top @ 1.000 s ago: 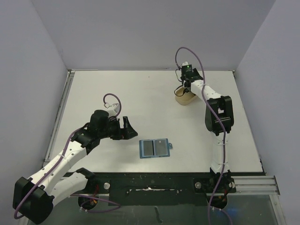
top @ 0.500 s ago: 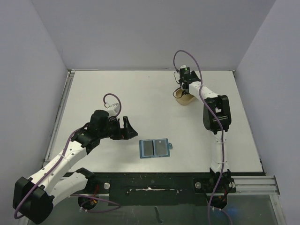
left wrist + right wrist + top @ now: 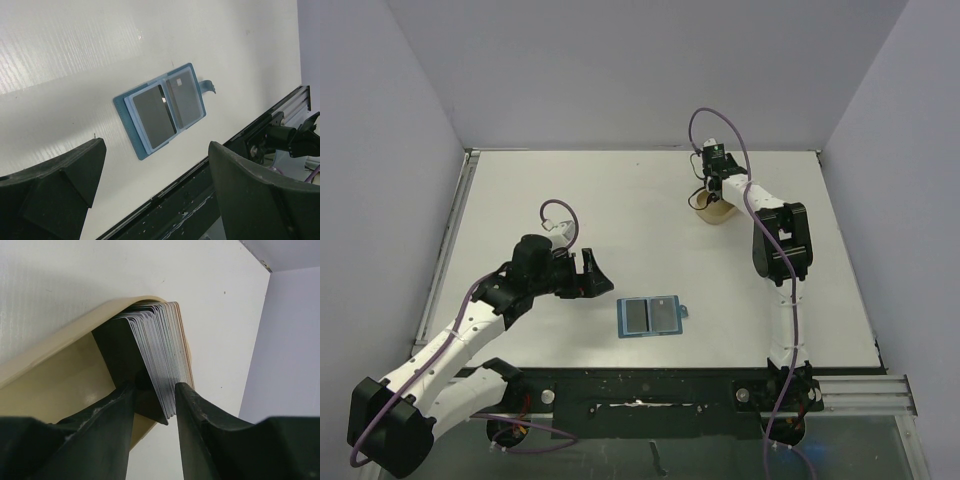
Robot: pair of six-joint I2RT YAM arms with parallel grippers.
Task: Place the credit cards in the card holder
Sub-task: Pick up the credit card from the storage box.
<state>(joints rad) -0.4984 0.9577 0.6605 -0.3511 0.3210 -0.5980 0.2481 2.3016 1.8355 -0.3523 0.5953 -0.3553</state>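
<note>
- Jaws: right gripper point(image 3: 155, 390) narrow astride thin grey credit cards point(image 3: 155, 350) standing in tan oval dish point(image 3: 60, 350), grip unclear; left gripper point(image 3: 157, 150) wide.
- Cards likely stiff, slick, light; pinch edges.
- Soft blue card holder point(image 3: 159, 111) open on bench point(image 3: 570, 190).

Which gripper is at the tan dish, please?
The right gripper, its fingers straddling the stacked cards in the dish; the left gripper hangs open near the blue wallet.

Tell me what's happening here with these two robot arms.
The right gripper is down in the tan dish at the far side of the table, fingers either side of a stack of grey cards; a firm grip isn't clear. The left gripper hovers open beside the blue card holder, lying spread open near the front edge.
</note>
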